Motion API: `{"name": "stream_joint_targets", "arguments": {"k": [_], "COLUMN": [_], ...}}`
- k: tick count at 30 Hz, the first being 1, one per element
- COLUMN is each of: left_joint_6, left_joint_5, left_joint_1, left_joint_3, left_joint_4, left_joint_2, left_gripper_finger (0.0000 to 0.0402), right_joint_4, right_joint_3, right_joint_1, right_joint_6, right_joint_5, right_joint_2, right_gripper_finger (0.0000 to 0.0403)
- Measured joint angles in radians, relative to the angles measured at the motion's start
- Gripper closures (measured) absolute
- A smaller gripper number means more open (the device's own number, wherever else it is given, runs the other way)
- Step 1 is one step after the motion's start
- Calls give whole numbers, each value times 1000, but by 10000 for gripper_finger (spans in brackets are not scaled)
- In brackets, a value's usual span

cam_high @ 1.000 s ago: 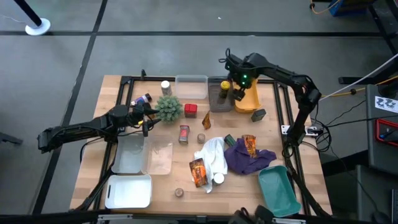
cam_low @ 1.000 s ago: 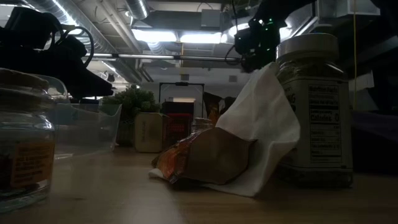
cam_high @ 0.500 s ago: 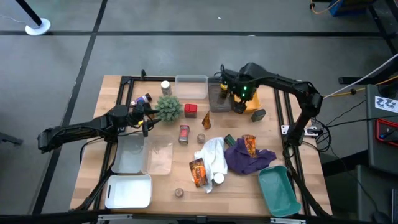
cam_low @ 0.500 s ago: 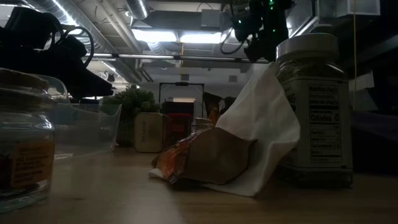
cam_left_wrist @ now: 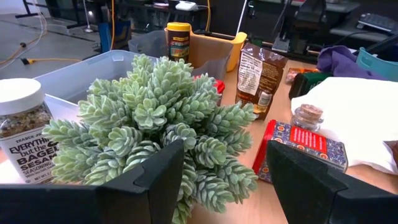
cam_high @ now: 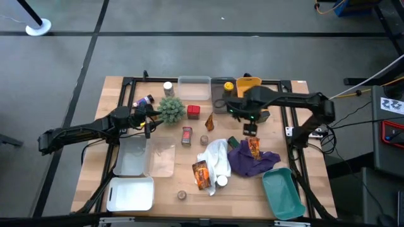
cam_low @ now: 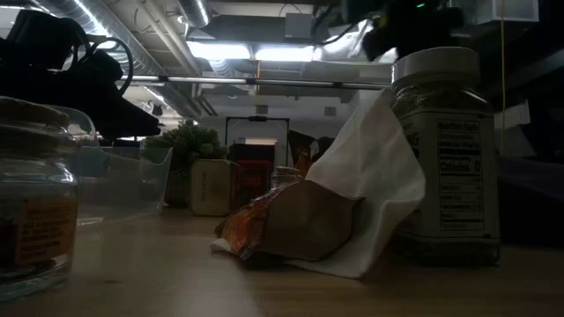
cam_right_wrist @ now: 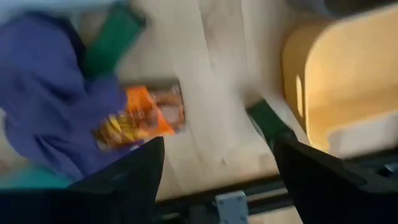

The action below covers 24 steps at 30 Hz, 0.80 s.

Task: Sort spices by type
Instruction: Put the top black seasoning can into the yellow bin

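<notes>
Taking the spiky green plant (cam_high: 171,110) as the landmark, the spices lie scattered on every side of it, which is why the sorting still looks largely undone. Behind the plant stand a white-capped jar (cam_high: 168,88) and a clear bin (cam_high: 194,87); the wrist view shows that jar's label reads as a sesame seasoning (cam_left_wrist: 25,134). Just beside the plant toward the table's middle sits a red tin (cam_high: 193,111), and nearer the front of the table a second red tin (cam_high: 187,135) with a small cork-topped jar (cam_high: 204,139) beside it. The left gripper (cam_high: 149,116) waits right against the plant on its far-from-centre side, its fingers spread and empty, the plant filling the gap ahead of them in its own wrist view; it seems parked there, not reaching. Well across the table from the plant, the right gripper (cam_high: 250,128) hangs above the wood with jaws spread wide and nothing between them, below the yellow bin (cam_high: 247,84). Its wrist view looks down on an orange foil packet (cam_right_wrist: 142,117) lying on the purple cloth (cam_right_wrist: 51,99), with a dark green sachet (cam_right_wrist: 269,124) nearer the yellow bin, so one of these is probably its next pick. Another orange packet (cam_high: 201,173) rests against the white cloth (cam_high: 218,157), farther from the plant toward the table's front, with the teal tray (cam_high: 283,193) beyond.
</notes>
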Motion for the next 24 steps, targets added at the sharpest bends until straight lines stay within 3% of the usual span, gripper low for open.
{"name": "stream_joint_targets", "arguments": {"k": [7,12,24], "left_joint_6": [0,0,0], "left_joint_5": [0,0,0], "left_joint_1": [0,0,0], "left_joint_3": [0,0,0], "left_joint_4": [0,0,0], "left_joint_2": [0,0,0], "left_gripper_finger": [183,183,183], "right_joint_4": [64,159,298], "right_joint_3": [-247,-395,-629], "right_joint_1": [14,13,13], "right_joint_6": [79,-6,-141], "right_joint_5": [206,288,352], "right_joint_2": [-234,-351,-370], "right_gripper_finger": [102,102,102]}}
